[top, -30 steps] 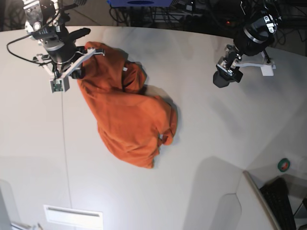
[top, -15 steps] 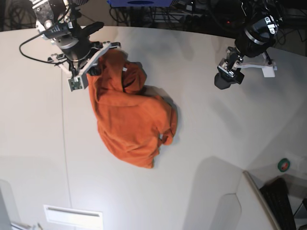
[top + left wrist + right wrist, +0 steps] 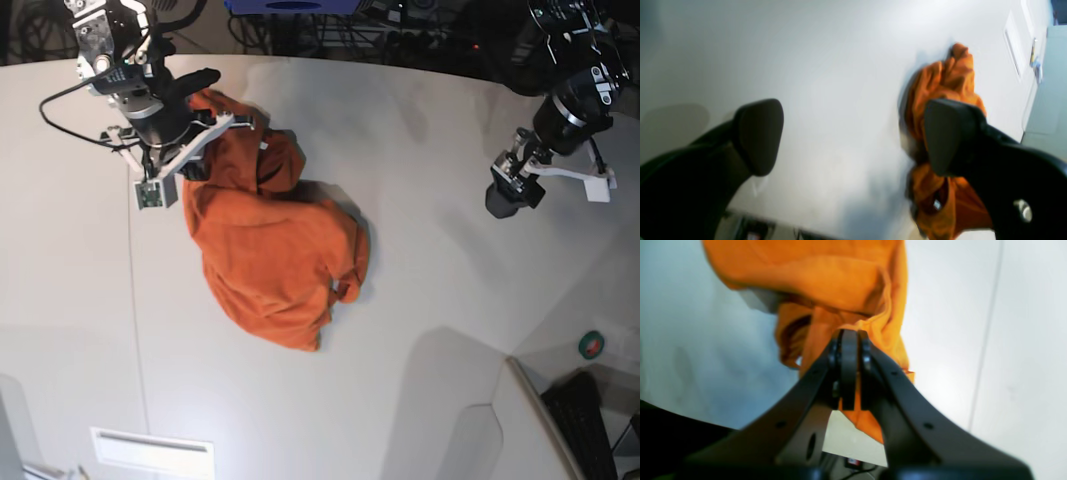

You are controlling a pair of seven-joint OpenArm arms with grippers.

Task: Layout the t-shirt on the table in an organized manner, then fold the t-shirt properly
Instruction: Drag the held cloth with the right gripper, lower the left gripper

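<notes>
Cloth is the main thing on view: the orange t-shirt (image 3: 275, 250) lies crumpled on the white table (image 3: 420, 400), toward the left half of the base view, bunched in a rough heap with folds piled over one another. A small white tag (image 3: 263, 145) shows near its upper edge.

At the shirt's upper left end the right gripper (image 3: 192, 160) has its jaws pressed together on a fold of the fabric. From the right wrist view the two dark fingers (image 3: 843, 370) meet with orange cloth pinched between them, and the shirt (image 3: 826, 290) hangs and spreads out beyond the tips (the fabric near the jaws looks lifted off the surface, with a shadow below it). A thin dark seam line (image 3: 987, 333) runs along the table to the right of the cloth in that view.

The left gripper (image 3: 508, 195) hovers well apart from the shirt, over bare tabletop on the right side of the base view. Its wrist view shows both dark pads (image 3: 758, 133) spread wide with nothing between them, only white table (image 3: 840, 83); the shirt (image 3: 940, 83) sits in the distance, partly behind one pad.

A small round green and red object (image 3: 592, 345) sits low at the right edge of the base view.
</notes>
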